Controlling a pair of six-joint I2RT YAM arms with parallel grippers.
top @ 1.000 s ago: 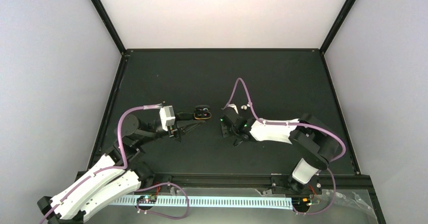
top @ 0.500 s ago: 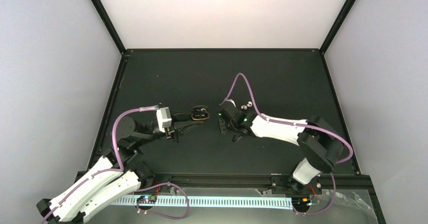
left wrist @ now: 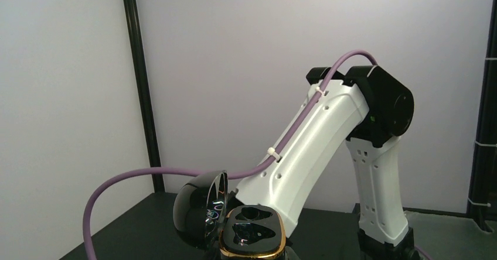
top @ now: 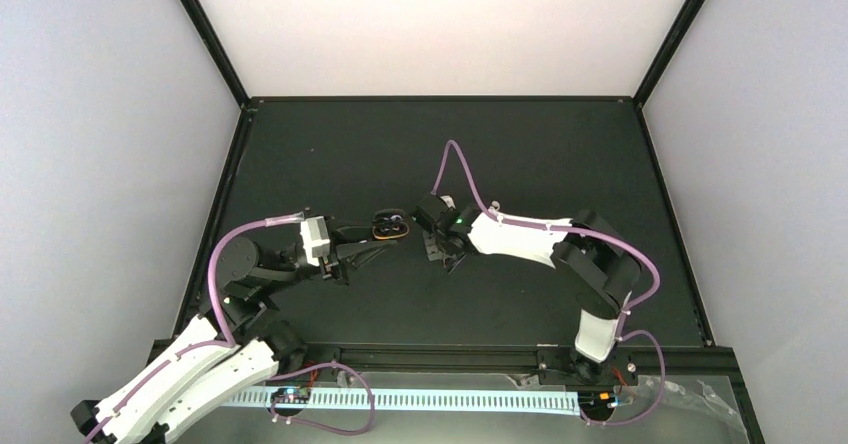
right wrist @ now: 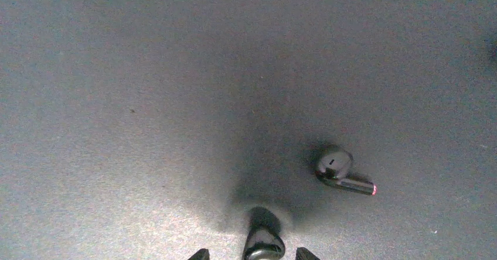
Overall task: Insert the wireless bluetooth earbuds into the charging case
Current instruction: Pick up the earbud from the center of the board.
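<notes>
**Right arm.** The right jaws stand spread. Both fingertips (right wrist: 302, 252) show at the lower edge of the right wrist view, pointing down at the bench (right wrist: 117, 96). One dark earbud (right wrist: 264, 243) lies between them, partly cut off by the frame edge, and neither tip appears to touch it. Its long axis seems to run away from the wrist, but the crop prevents a firm reading.

**Second earbud.** Another dark bud (right wrist: 341, 174) lies on the bench near the jaws, off to the right of that view. Its long axis is oblique: the rounded head points up and left, and the stem points down and right, ending in a red light.

**Left arm.** The left jaws are pressed onto the charging case (top: 388, 227). The lid (left wrist: 202, 213) is swung open and the wells face up. Both wells look empty.

**Key relation.** The case sits just beside the right wrist, toward the left arm. The right arm is nearer to both buds. The next grasp probably calls for closing across the short axis of the bud between the tips.
</notes>
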